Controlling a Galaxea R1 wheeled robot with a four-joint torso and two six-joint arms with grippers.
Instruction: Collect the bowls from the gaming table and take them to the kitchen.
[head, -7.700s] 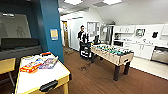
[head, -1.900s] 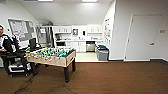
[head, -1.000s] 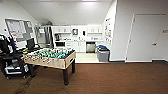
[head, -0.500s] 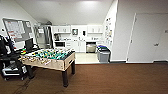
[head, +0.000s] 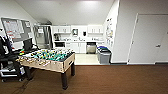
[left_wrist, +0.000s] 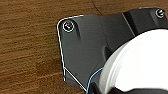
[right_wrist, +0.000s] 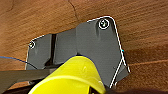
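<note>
The white bowl (left_wrist: 140, 65) shows large in the left wrist view, carried above the wooden floor, with my left gripper (left_wrist: 117, 90) shut on its rim. The other bowl (right_wrist: 72, 77) looks yellow-orange in the right wrist view and is likewise carried above the floor in my right gripper (right_wrist: 100, 88). In the head view the kitchen (head: 80, 42) lies straight ahead at the far end, with white cabinets, a countertop and a steel dishwasher (head: 91, 47). The gaming table is out of view.
A table-football table (head: 50, 61) stands on the brown floor at left, with a dark cart (head: 8, 62) beside it. A grey bin (head: 103, 55) sits by the corner of the white wall at the kitchen's entrance. A white door (head: 150, 37) is at right.
The head view has swung from the games area to face the kitchen. The table-football table now sits nearer and further left. The person at left has slid out of view.
</note>
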